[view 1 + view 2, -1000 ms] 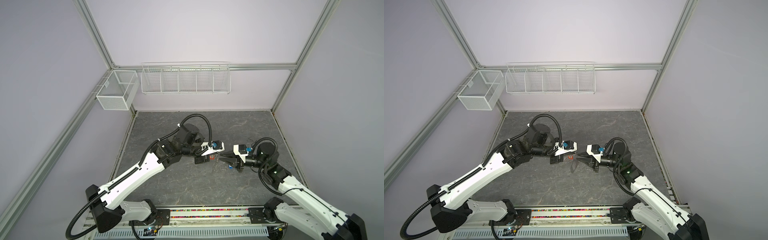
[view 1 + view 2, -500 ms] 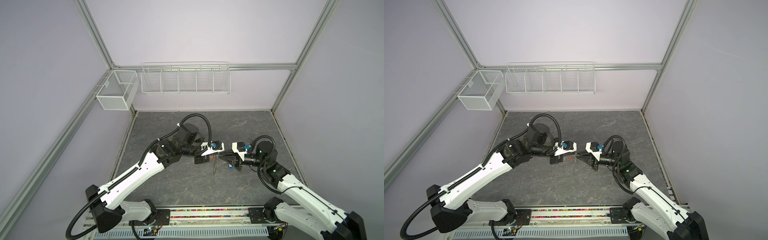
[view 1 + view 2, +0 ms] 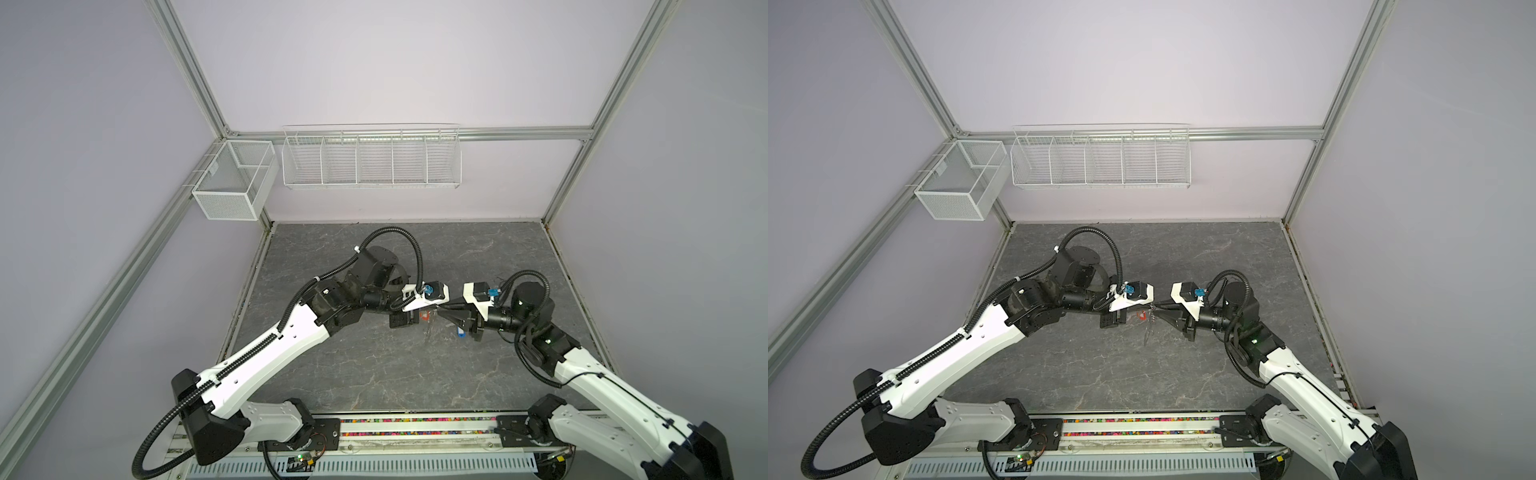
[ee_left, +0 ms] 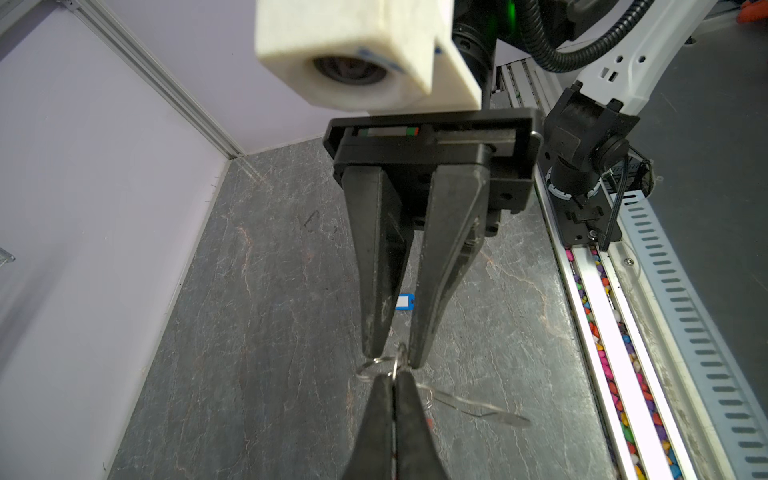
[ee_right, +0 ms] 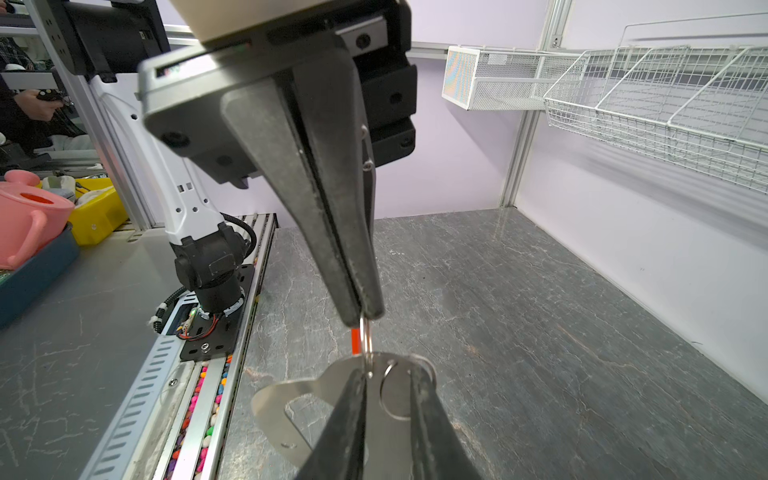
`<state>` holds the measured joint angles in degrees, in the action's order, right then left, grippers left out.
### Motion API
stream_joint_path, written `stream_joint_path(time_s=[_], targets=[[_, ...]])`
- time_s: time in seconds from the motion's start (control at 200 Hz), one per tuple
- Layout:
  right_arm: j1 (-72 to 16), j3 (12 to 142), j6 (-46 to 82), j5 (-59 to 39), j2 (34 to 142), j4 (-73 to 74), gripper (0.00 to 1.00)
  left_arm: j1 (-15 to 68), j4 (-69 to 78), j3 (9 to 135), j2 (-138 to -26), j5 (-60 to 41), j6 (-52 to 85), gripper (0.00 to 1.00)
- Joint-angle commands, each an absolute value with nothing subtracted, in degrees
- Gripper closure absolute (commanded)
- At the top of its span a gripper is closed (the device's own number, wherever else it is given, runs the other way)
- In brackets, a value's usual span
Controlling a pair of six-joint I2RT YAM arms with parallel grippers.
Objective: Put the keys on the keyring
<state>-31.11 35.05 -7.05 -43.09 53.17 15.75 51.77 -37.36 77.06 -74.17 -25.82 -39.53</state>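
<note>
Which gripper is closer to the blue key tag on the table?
Right. The blue key tag lies on the table below the right gripper; the left gripper faces it tip to tip, farther from the tag.

No legible text, label or number.

Honestly can't see much of the red-tagged key (image 5: 355, 341), just a sliver of tag poking out behind the left gripper (image 5: 361, 313) tip, blade hidden. The blue tag (image 4: 405, 302) sits mostly behind the right gripper (image 4: 395, 359). The keyring (image 5: 274, 399) gets cut off by the edge of the right wrist view, and in both top views it's too tiny to make out.
</note>
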Motion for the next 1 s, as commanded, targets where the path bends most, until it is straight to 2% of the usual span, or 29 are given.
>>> stream_joint_path(time_s=[0.0, 0.26, 0.42, 0.47, 0.64, 0.77, 0.865, 0.915, 0.995], targets=[[-31.34, 36.39, -6.02, -43.95, 52.74, 18.20, 0.77, 51.90, -37.33, 79.41, -75.05, -27.52, -40.10, 1.00], [-31.53, 36.88, -6.72, -44.12, 53.30, 16.64, 0.79, 51.96, -36.61, 79.61, -75.41, -26.87, -39.50, 1.00], [-31.58, 37.11, -7.03, -44.04, 53.62, 16.15, 0.86, 52.00, -36.56, 79.72, -75.61, -27.21, -39.46, 1.00], [-31.64, 37.11, -7.26, -44.03, 53.53, 16.11, 0.92, 52.00, -36.65, 79.52, -75.61, -27.20, -39.55, 1.00], [-31.68, 38.14, -8.44, -44.04, 54.66, 12.42, 0.93, 51.98, -35.56, 79.28, -75.33, -27.11, -39.37, 1.00], [-31.64, 36.88, -7.61, -42.85, 54.25, 15.01, 0.93, 51.98, -33.94, 77.96, -74.62, -25.52, -38.68, 1.00], [-31.62, 36.17, -7.62, -42.02, 53.56, 16.56, 0.93, 51.46, -31.50, 75.66, -73.03, -23.60, -37.13, 0.82], [-31.63, 35.50, -7.66, -41.98, 53.03, 18.05, 0.93, 50.82, -29.88, 74.18, -71.83, -23.63, -36.15, 0.78], [-31.62, 34.73, -7.60, -41.46, 52.32, 19.86, 0.93, 48.99, -26.28, 71.37, -69.84, -24.73, -33.79, 0.77]])
